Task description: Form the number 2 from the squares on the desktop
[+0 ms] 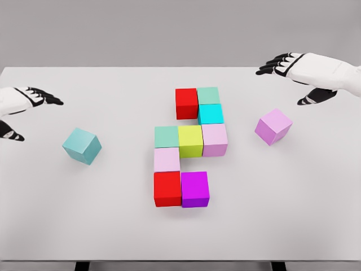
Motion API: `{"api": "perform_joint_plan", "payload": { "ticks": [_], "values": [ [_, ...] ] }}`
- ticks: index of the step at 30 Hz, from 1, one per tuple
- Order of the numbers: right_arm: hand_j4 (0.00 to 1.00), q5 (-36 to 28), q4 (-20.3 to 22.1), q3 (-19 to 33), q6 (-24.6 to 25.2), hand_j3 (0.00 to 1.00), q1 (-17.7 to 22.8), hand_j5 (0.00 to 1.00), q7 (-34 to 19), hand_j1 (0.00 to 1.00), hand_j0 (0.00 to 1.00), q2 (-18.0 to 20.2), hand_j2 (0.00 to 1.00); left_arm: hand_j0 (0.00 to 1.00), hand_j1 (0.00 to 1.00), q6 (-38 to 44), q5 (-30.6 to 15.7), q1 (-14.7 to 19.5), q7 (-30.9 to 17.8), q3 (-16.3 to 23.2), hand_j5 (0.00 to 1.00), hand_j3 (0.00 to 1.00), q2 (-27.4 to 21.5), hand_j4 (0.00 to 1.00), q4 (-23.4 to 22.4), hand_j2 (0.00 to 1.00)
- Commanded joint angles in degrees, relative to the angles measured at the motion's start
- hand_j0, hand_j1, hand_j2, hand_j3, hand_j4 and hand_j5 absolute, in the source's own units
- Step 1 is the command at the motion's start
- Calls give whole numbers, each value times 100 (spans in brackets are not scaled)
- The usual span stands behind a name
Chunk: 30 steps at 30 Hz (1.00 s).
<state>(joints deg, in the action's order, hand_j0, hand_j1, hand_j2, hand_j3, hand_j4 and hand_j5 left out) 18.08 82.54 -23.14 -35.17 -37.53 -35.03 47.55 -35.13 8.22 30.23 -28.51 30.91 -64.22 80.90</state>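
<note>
Squares — nine coloured cubes — sat pressed together on the white desktop [113,226], between the two hands and nearer to the camera than both. At the top a red cube [186,103] touched a soft green cube [208,95], and a cyan cube [211,114] was just below the green one. The middle row had a second green cube [166,136], a yellow-green cube [190,140] and a pale lilac cube [214,139]. Under the row's left end came a pale pink cube [167,159], then a second red cube [167,188] with a magenta cube [195,189] touching its right side.

Two cubes lay apart from the group. A teal cube [82,145], turned at an angle, was near the left hand [25,104], just below and to its right. A lilac cube [273,126], also turned, was below the right hand [296,70], a bit to its left.

Both hands floated above the desktop with fingers spread — they held nothing.
</note>
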Motion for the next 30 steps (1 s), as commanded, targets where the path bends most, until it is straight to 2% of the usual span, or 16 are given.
{"api": "perform_joint_plan", "payload": {
  "ticks": [1, 3, 7, 9, 14, 19, 23, 25, 30],
  "values": [
    [100, -24, -1, 2, 17, 100, 0, 100, 3, 100, 100, 17, 100, 100, 100, 13, -66, 0, 3, 47, 100, 100, 6, 100, 49, 100],
    [100, -23, -10, 2, 17, 100, 0, 100, 3, 100, 100, 17, 100, 100, 100, 13, -66, -26, 3, 82, 100, 100, 85, 100, 49, 100],
    [100, -85, 8, -77, 17, 100, 26, 100, 3, 100, 100, 351, 100, 100, 100, 13, -66, -18, 3, 512, 100, 100, 568, 100, 49, 100],
    [100, -85, 8, -366, 17, 100, 35, 100, 3, 100, 100, 439, 100, 100, 100, 13, -57, -18, 3, 758, 100, 100, 648, 100, 154, 100],
    [100, -375, 25, -771, 17, 100, 44, 100, 3, 100, 100, 738, 100, 100, 100, 13, -40, -18, -6, 811, 100, 100, 656, 100, 163, 100],
    [100, -428, 34, -393, 17, 100, 0, 100, 3, 100, 100, 721, 100, 100, 100, 13, -14, -9, -6, 811, 100, 100, 700, 100, 154, 100],
    [100, -428, 227, -516, 17, 100, 9, 100, 3, 100, 100, 703, 100, 100, 100, 13, 13, 0, -15, 820, 100, 100, 850, 100, 110, 100],
    [100, -428, 236, -885, 17, 100, -26, 100, 3, 100, 100, 598, 100, 100, 100, 13, 13, 35, -15, 873, 100, 100, 850, 100, 93, 100],
    [100, -428, 227, -1043, 17, 100, -26, 100, 3, 100, 100, 510, 100, 100, 100, 13, 189, 35, -15, 882, 100, 100, 955, 100, 84, 100]
  ]
}}
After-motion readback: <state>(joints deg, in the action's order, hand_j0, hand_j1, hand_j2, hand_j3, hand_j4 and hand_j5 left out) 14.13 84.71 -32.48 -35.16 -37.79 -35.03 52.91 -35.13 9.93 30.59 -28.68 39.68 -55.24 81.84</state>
